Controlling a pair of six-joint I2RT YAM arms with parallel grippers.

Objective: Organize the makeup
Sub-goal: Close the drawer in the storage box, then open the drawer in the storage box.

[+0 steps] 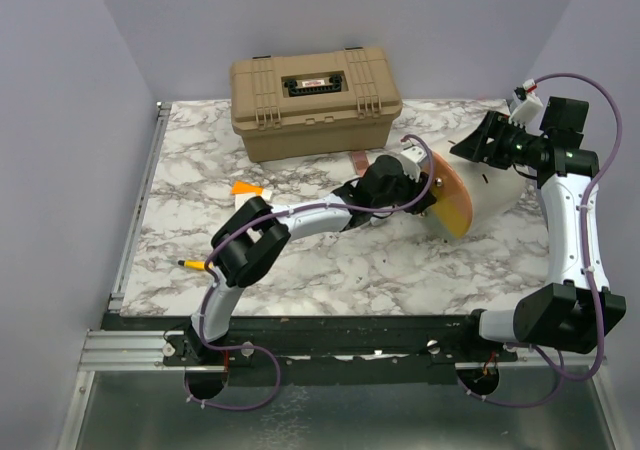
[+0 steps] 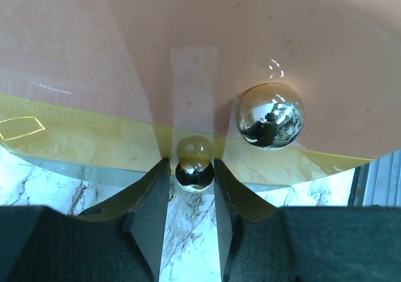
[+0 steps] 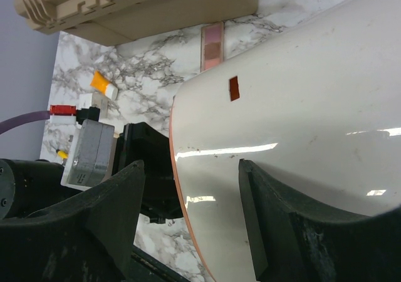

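1. The left gripper [image 2: 192,169] pinches the small metal ball [image 2: 194,173] knob of the yellow lower drawer of the rounded makeup organizer.
2. The right gripper [image 3: 191,168] is spread wide, with the cream side of the organizer between its fingers. I cannot tell if they touch it.
3. The orange tube [image 1: 245,188] lies on the marble table [image 1: 400,270], left of the organizer and in front of the tan case [image 1: 315,100].
4. The yellow pencil [image 1: 190,265] lies near the table's left edge, beside the left arm.
5. A pink palette [image 3: 212,46] lies between case and organizer.
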